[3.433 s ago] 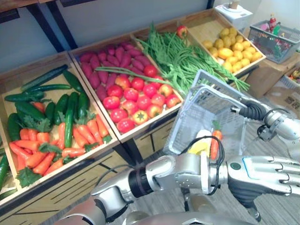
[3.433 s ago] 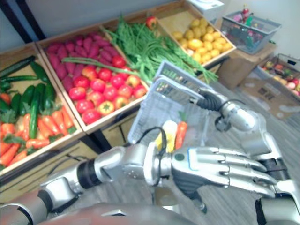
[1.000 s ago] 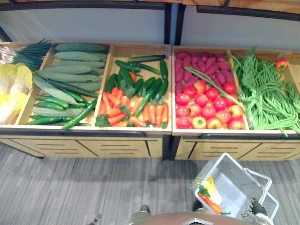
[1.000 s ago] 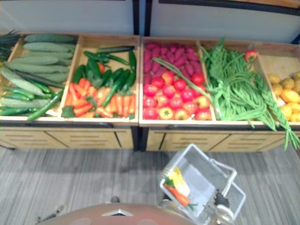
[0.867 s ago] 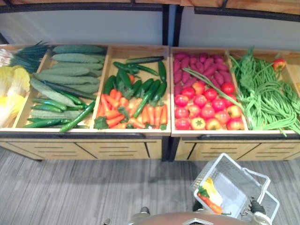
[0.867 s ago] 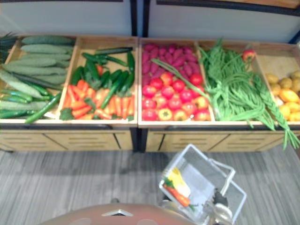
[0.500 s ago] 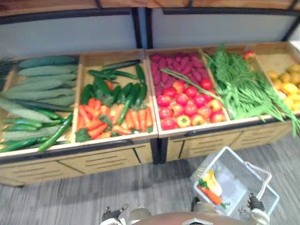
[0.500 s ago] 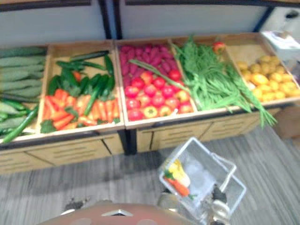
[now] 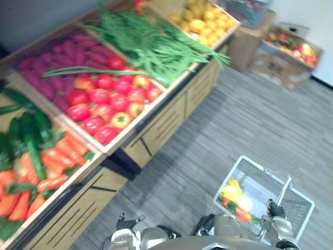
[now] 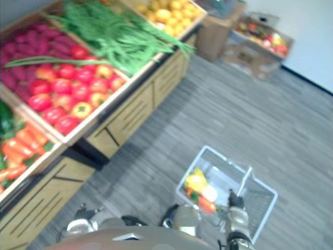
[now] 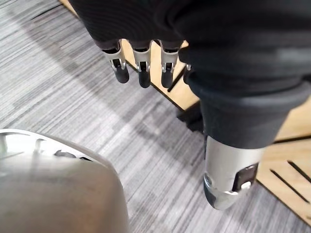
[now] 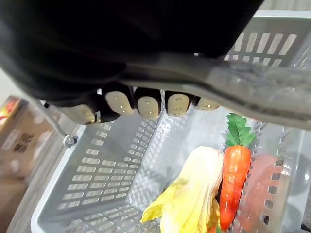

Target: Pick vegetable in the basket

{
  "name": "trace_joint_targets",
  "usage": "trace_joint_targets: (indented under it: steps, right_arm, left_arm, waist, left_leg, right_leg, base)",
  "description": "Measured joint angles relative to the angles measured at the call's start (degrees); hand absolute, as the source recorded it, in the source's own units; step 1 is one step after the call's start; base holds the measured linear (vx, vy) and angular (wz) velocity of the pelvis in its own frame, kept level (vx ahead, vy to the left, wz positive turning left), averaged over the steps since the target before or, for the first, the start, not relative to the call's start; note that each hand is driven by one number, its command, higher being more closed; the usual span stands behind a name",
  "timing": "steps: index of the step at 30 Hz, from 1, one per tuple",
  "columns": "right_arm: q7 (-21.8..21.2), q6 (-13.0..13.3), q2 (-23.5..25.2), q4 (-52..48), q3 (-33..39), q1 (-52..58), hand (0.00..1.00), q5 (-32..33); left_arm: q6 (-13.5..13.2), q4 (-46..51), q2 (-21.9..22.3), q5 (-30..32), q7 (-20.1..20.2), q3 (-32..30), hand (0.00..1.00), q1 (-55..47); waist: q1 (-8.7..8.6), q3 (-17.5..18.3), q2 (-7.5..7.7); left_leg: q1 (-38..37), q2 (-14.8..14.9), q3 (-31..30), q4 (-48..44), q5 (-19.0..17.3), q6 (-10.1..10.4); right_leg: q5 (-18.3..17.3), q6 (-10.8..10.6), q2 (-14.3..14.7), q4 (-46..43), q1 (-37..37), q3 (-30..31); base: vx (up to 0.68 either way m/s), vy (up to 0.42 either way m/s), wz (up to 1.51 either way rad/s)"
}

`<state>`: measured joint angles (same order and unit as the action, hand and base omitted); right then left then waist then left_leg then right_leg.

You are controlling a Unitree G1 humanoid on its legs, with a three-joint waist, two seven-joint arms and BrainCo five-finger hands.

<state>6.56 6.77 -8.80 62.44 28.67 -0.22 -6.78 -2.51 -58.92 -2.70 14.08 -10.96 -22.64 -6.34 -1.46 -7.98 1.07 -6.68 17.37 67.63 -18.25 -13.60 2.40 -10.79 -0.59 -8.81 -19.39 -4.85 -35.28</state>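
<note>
Basket (image 9: pixel 263 185) sits at the lower right of our head views, above the grey floor (image 9: pixel 234 104), with a carrot (image 12: pixel 233 179) and a yellow leafy vegetable (image 12: pixel 192 199) inside. Our right hand (image 12: pixel 121 39) has its fingers (image 12: pixel 148 104) curled round the handle (image 12: pixel 252 80). Our left hand (image 11: pixel 194 48) shows straight fingers (image 11: pixel 141 68) and holds nothing. The wooden produce stand (image 9: pixel 161 127) runs across the upper left.

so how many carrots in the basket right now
1: the carrot lies in the basket beside the yellow leafy vegetable; more may be hidden under its leaves.
</note>
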Motion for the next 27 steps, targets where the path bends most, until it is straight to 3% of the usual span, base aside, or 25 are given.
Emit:
trace_joint_targets:
  steps: [2, 3, 6, 7, 8, 9, 10, 11, 13, 14, 15, 17, 19, 20, 21, 23, 27]
  right_arm:
    - [0.01, -0.49, -0.22, 0.44, -0.20, 0.02, 1.00, 0.00]
    - [0.14, -0.50, -0.27, 0.41, -0.20, 0.36, 1.00, 0.04]
    - [0.44, -0.16, 0.02, 0.40, -0.96, 1.63, 1.00, 0.48]
    - [0.43, -0.17, -0.21, 0.42, -2.71, 1.58, 1.00, 0.45]
    - [0.43, -0.17, -0.21, 0.45, -3.56, 1.55, 1.00, 0.37]
    - [0.41, 0.00, -0.24, 0.43, -5.33, 1.46, 1.00, -0.08]
    - [0.40, 0.33, -0.41, 0.44, -6.68, 1.00, 1.00, -0.13]
    - [0.38, 0.55, -0.40, 0.44, -6.66, 0.81, 1.00, -0.14]
    - [0.33, 1.03, -0.21, 1.03, -6.62, 0.54, 1.00, -0.15]
    - [0.32, 1.06, -0.21, 1.11, -6.59, 0.54, 1.00, -0.14]
    - [0.29, 1.15, -0.32, 1.16, -6.55, 0.59, 1.00, -0.13]
    - [0.28, 1.43, -0.26, 1.26, -6.56, 0.34, 1.00, -0.09]
    - [0.30, 1.48, -0.32, 1.18, -6.55, 0.29, 1.00, -0.06]
    - [0.38, 1.56, 0.48, 1.24, -6.46, 0.31, 1.00, -0.05]
    - [0.40, 1.70, 0.91, 1.17, -6.43, 0.39, 1.00, -0.04]
    - [0.42, 2.01, 1.66, 1.17, -5.92, 0.40, 1.00, -0.04]
    - [0.45, 2.03, 1.61, 0.73, -4.90, 0.87, 1.00, -0.07]
  left_arm:
    - [-0.06, -0.40, 0.50, -0.03, 0.04, -0.07, 0.00, 0.09]
    - [-0.06, -0.53, 1.06, -0.03, 0.05, -0.07, 0.00, 0.50]
    - [-0.22, -0.49, 1.26, -0.03, 0.04, -0.08, 0.00, 0.82]
    - [-0.40, -0.43, 1.25, -0.05, 0.02, -0.08, 0.00, 0.86]
    - [-0.73, -0.42, 1.22, -0.21, -0.02, -0.10, 0.00, 0.83]
    - [-1.28, -0.35, 1.10, -0.44, -0.13, -0.17, 0.00, 0.78]
    - [-1.61, -0.26, 0.89, -0.48, -0.13, -0.15, 0.00, 0.67]
    - [-1.89, -0.15, 0.86, -0.49, -0.19, -0.12, 0.00, 0.48]
    - [-1.97, -0.19, 1.28, -0.47, -0.34, 0.26, 0.00, -1.72]
    - [-1.99, -0.21, 1.36, -0.47, -0.40, 0.31, 0.00, -2.23]
    - [-1.97, -0.37, 1.42, -0.41, -0.40, 0.35, 0.00, -3.08]
    - [-1.98, -0.42, 1.47, -0.27, -0.54, 0.35, 0.00, -3.96]
    - [-1.97, -0.42, 1.58, -0.09, -0.57, 0.45, 0.00, -4.02]
    - [-2.03, -0.33, 0.63, 0.62, -0.85, 0.83, 0.00, -4.00]
    - [-2.05, -0.31, 0.36, 0.72, -1.07, 1.09, 0.00, -4.04]
    - [-2.00, -0.46, -1.72, 0.84, -1.52, 3.10, 0.00, -3.41]
    - [-2.09, -0.59, -2.56, 1.50, -1.60, 4.71, 0.00, -2.32]
  waist:
    - [-0.08, 0.22, -0.42]
    - [-0.25, 0.51, -1.71]
    - [-0.77, 0.65, -1.90]
    - [-0.84, 0.73, -2.13]
    - [-0.56, 0.54, -1.80]
    - [0.29, 0.29, -1.37]
    - [0.46, 0.24, -1.31]
    - [0.48, 0.18, -1.22]
    - [1.64, 0.12, -1.12]
    - [1.66, 0.12, -1.12]
    - [1.61, 0.12, -1.11]
    - [1.67, 0.11, -1.11]
    - [1.64, 0.16, -1.52]
    - [1.89, 0.70, -1.02]
    - [1.85, 0.85, -0.29]
    - [1.69, 1.08, 2.55]
    - [1.86, 1.63, 3.32]
  left_leg:
    - [0.14, 0.24, 0.87, -0.19, 0.20, 0.25]
    - [0.25, 1.12, 0.82, -1.36, 0.52, 0.21]
    - [0.25, 7.46, -1.25, -12.80, 1.87, -0.04]
    - [0.60, 10.14, -3.72, -18.00, 3.40, -0.17]
    - [1.21, 11.01, -6.29, -20.49, 4.63, -0.24]
    - [4.55, 11.22, -14.74, -24.48, 5.39, -0.08]
    - [8.28, 8.52, -26.16, -25.97, 3.37, 0.77]
    - [9.78, 6.12, -31.59, -25.59, 2.48, 1.20]
    - [10.63, -2.06, -46.73, -18.33, 0.61, 2.77]
    - [10.70, -3.33, -49.53, -16.16, 0.53, 2.91]
    - [10.58, -5.83, -56.03, -10.88, 0.38, 3.21]
    - [10.59, -8.06, -66.75, 0.04, 0.66, 3.19]
    - [10.59, -7.81, -69.37, 6.30, 2.97, 3.48]
    - [10.62, -9.67, -67.58, 8.04, 3.81, 4.34]
    - [10.64, -10.34, -67.05, 8.43, 3.94, 4.13]
    - [10.48, -14.18, -64.46, 9.75, 4.30, 2.22]
    - [9.54, -17.47, -61.52, 10.43, 3.31, -0.07]
  right_leg:
    - [0.00, 0.06, 2.38, 5.17, 0.43, 2.24]
    - [0.54, 0.82, 3.54, 7.00, 0.51, 3.19]
    - [1.16, 1.70, 5.84, 9.87, 3.23, 4.46]
    - [1.51, 2.29, 6.56, 10.72, 4.39, 5.61]
    - [1.63, 2.49, 6.81, 11.30, 5.01, 6.62]
    - [2.03, 2.69, 6.84, 12.16, 5.67, 9.12]
    - [2.23, 2.45, 6.16, 12.40, 5.88, 11.26]
    - [2.41, 2.18, 5.81, 12.31, 5.95, 12.47]
    - [3.13, 1.40, 4.64, 12.32, 6.43, 18.14]
    - [3.30, 1.11, 4.59, 12.33, 6.39, 19.31]
    - [3.59, 0.56, 4.61, 12.39, 5.94, 21.67]
    - [4.27, -0.94, 5.07, 13.28, 4.67, 26.19]
    - [5.27, -2.62, 5.16, 13.96, 3.53, 28.40]
    - [6.86, -5.05, 3.42, 15.49, 2.85, 30.46]
    - [7.25, -5.65, 2.94, 16.04, 2.76, 30.70]
    - [9.24, -7.82, -0.72, 17.91, 1.99, 32.76]
    - [10.33, -9.07, -3.91, 19.26, 1.80, 34.79]
  base:
    - [-0.08, -0.114, -0.96]
    - [-0.10, -0.071, -0.57]
    - [-0.09, -0.070, -0.31]
    - [-0.06, -0.085, -0.37]
    - [-0.04, -0.047, -0.62]
    - [-0.01, 0.011, -0.81]
    - [-0.01, 0.045, -0.85]
    - [0.01, 0.099, -1.05]
    - [0.04, 0.138, -1.26]
    - [0.04, 0.182, -1.17]
    - [0.02, 0.217, -0.93]
    - [0.05, 0.312, -1.08]
    - [0.07, 0.348, -0.83]
    - [0.06, 0.270, -0.64]
    - [0.11, 0.308, -0.58]
    - [0.10, 0.271, -0.28]
    - [0.10, 0.268, -0.27]
